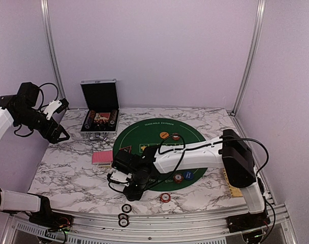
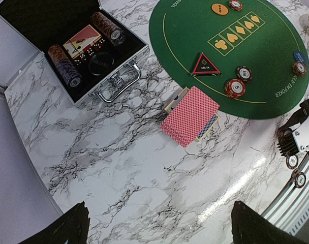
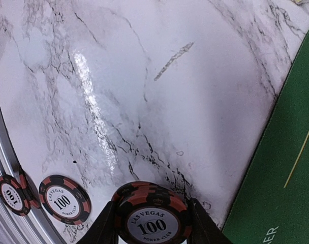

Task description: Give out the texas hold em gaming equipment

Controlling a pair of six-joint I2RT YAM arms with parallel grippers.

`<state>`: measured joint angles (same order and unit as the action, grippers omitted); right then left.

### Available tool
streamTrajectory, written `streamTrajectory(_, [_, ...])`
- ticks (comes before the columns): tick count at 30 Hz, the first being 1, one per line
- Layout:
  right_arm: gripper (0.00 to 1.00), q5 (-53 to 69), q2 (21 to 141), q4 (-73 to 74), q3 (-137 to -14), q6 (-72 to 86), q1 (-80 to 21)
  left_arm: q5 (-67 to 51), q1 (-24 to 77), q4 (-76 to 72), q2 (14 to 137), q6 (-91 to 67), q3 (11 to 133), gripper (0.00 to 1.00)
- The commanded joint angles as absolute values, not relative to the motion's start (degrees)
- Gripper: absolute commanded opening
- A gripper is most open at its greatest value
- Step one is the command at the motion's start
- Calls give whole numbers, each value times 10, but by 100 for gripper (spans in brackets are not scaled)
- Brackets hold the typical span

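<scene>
**Right pincer** (image 3: 153,223): low over the surface (image 2: 119,168) in the near strip, between the green mat (image 3: 276,193) and the front rail (image 1: 170,221). It is closed on a small stack of 100 chips (image 3: 153,216), with a finger pressed against each side of the rim. Whether the stack rests on the marble cannot be told.

**Near edge:** three more 100 chips (image 3: 64,199) (image 3: 12,194) lie just beside the rail, the outer one partly over its lip. A red chip (image 1: 165,197) lies apart on the marble, just off the mat's near edge.

**Left pincer** (image 2: 159,223): raised over the left side of the surface, fingers spread wide, holding nothing. The marble below it is open.

**Other equipment:**
- The fanned pink-backed cards (image 2: 190,116) sit just off the mat's left edge.
- The triangular marker (image 2: 206,65) and two chip stacks (image 2: 235,88) sit inside that edge.
- The orange disc (image 2: 219,8) and blue disc (image 2: 299,56) are on the mat.

**Case** (image 1: 99,94): stands open at the far left.
</scene>
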<state>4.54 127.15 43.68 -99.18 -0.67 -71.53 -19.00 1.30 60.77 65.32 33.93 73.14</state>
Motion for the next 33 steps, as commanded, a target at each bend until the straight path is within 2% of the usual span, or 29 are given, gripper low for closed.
streamTrajectory(1, [28, 25, 1236, 435, -1016, -11, -720, -190, 13, 624, 652, 346, 742, 99])
streamTrajectory(15, [28, 36, 1194, 444, -1019, 3, -687, -188, 13, 624, 652, 345, 744, 99])
streamTrajectory(26, [26, -48, 1154, 440, -1010, 41, -495, -190, 14, 624, 653, 345, 743, 99])
streamTrajectory(33, [26, -71, 1185, 420, -1034, 46, -359, -189, 13, 624, 653, 345, 745, 99])
